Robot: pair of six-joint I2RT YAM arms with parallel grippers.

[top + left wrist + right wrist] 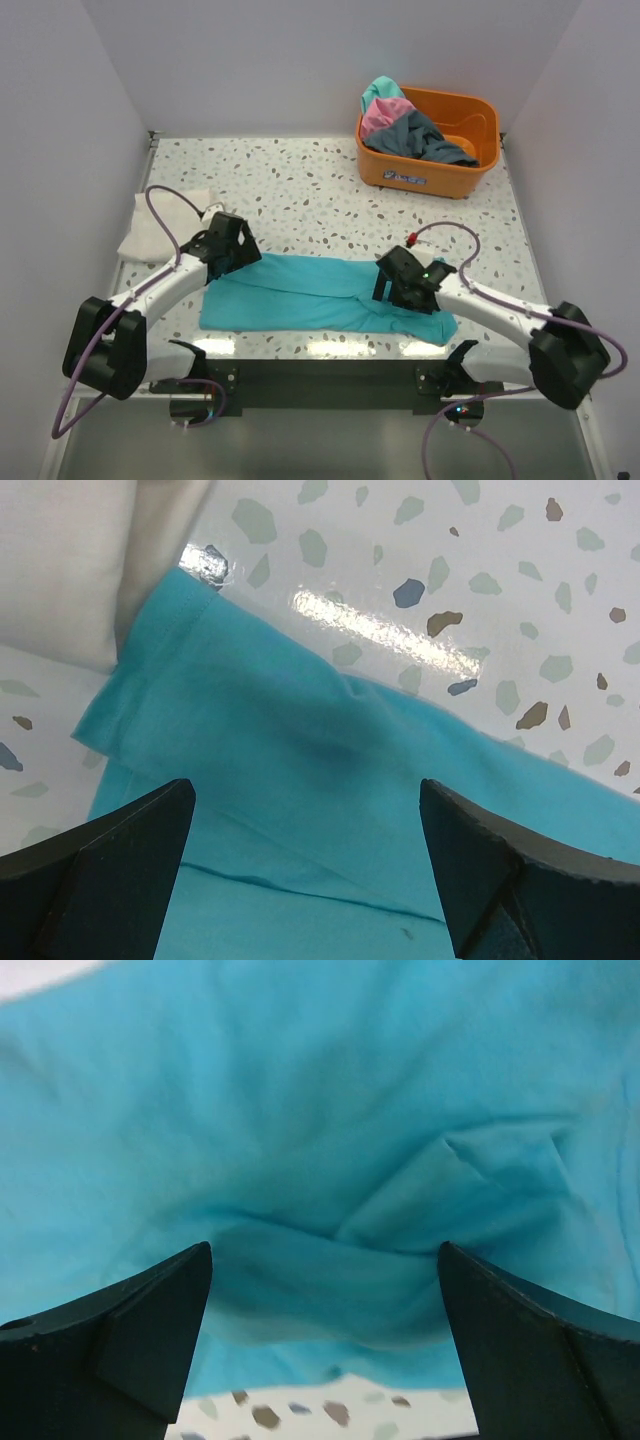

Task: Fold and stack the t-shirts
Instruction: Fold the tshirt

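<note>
A teal t-shirt [310,295] lies folded lengthwise across the near middle of the table. My left gripper [245,255] is open over its left end; the left wrist view shows the teal cloth [330,780] between my spread fingers. My right gripper [385,285] is open over its right part, with rumpled teal cloth [330,1190] between the fingers. A folded cream-white t-shirt [160,225] lies at the left edge and shows in the left wrist view [70,560]. Pink, dark grey and teal shirts [405,125] lie in the orange tub [430,170].
The orange tub stands at the back right corner. White walls enclose the speckled table [300,190] on three sides. The arm bases sit at the near edge.
</note>
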